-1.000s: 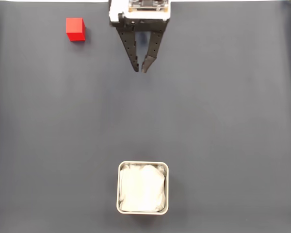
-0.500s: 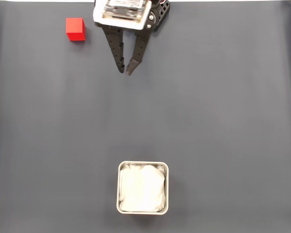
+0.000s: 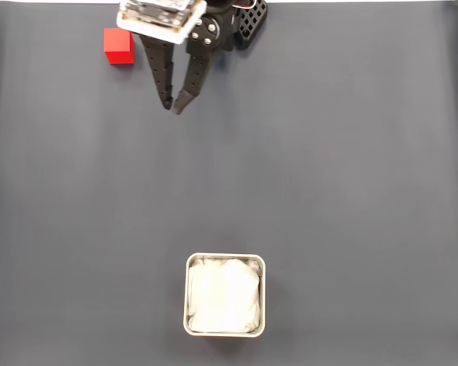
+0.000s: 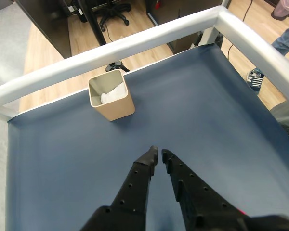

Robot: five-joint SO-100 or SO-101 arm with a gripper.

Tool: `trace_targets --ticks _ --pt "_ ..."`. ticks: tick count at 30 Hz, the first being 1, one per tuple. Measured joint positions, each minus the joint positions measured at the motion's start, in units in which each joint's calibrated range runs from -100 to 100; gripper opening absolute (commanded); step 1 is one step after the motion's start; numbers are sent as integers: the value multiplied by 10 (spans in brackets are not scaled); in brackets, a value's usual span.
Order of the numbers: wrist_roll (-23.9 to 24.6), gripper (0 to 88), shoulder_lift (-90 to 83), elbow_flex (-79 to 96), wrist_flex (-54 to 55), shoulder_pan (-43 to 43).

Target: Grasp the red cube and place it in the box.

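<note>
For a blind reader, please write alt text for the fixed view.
A black two-finger tool, its tips nearly together, hangs over a dark grey table near the top edge, just right of a small red cube. A square box with a pale rim and white wrinkly lining stands near the bottom centre.

Upper left of the fixed view, the red cube [image 3: 119,46] shows flat matt faces, no shine at all. The gripper [image 3: 172,107] looks like black matt plastic, its fingers [image 4: 137,185] peppered with small round holes, under a white plastic housing. The table [image 3: 351,191] is covered in dull blue-grey sheet, cloth-like, smooth. Lower centre, the box [image 3: 225,295] has a pale, satin metallic rim and crumpled white lining, paper or cloth, hard to tell. In the wrist view a smooth pale metal rail [image 4: 149,41] runs across, wood-look floor [image 4: 43,57] behind.
</note>
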State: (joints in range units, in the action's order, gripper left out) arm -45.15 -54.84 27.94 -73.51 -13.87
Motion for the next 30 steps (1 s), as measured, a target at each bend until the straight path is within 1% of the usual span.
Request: trace_targets --ticks 16,30 --pt "6 2 -1 0 0 -60" --pt "12 4 -43 28 -12 -101"
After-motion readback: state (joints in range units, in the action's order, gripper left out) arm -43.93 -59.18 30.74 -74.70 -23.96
